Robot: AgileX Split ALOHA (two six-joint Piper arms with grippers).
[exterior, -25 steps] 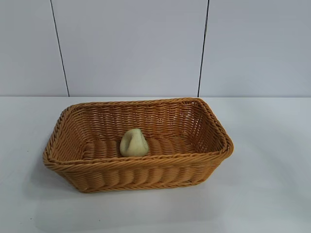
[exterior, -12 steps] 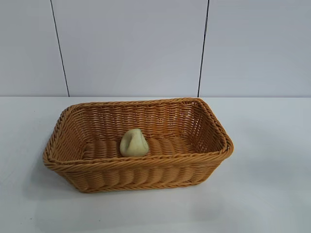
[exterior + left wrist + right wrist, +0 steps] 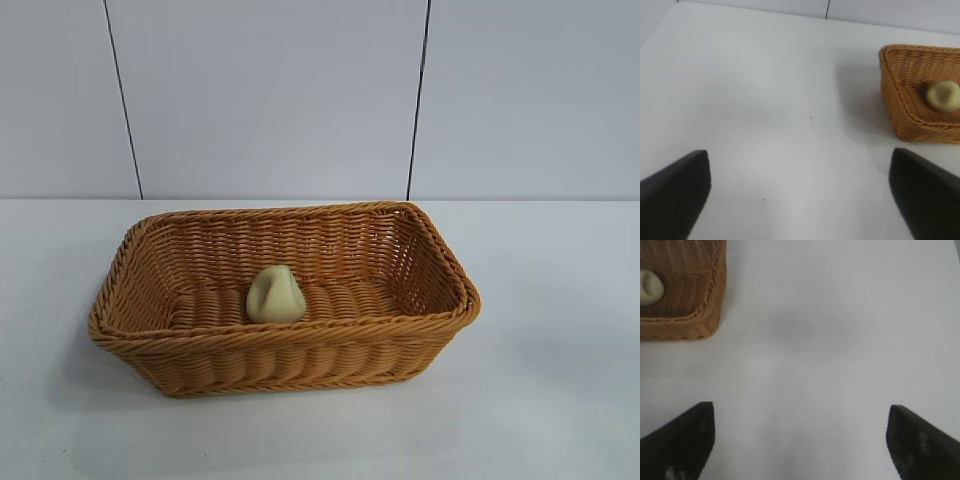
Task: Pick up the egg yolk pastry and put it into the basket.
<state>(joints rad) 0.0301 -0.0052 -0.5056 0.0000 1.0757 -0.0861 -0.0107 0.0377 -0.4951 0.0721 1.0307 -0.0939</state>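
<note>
The white tabletop [image 3: 560,400] carries the big orange-brown woven wicker basket [image 3: 290,355], and the small pale cream-yellow domed egg yolk pastry [image 3: 275,295] sits on its floor, near the front wall. Judged from this, placement looks done (only a clean retreat remains): keep both claws wide and away from the rim. The left gripper [image 3: 800,195] and right gripper [image 3: 800,440], both spread and empty, hover over bare table; the pastry lies well apart, at about two o'clock from the left, ten o'clock from the right

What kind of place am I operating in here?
Probably a lab test bench: a bare white table, plain white panelled wall, and only an orange-brown woven wicker basket holding a pale cream-yellow pastry.
</note>
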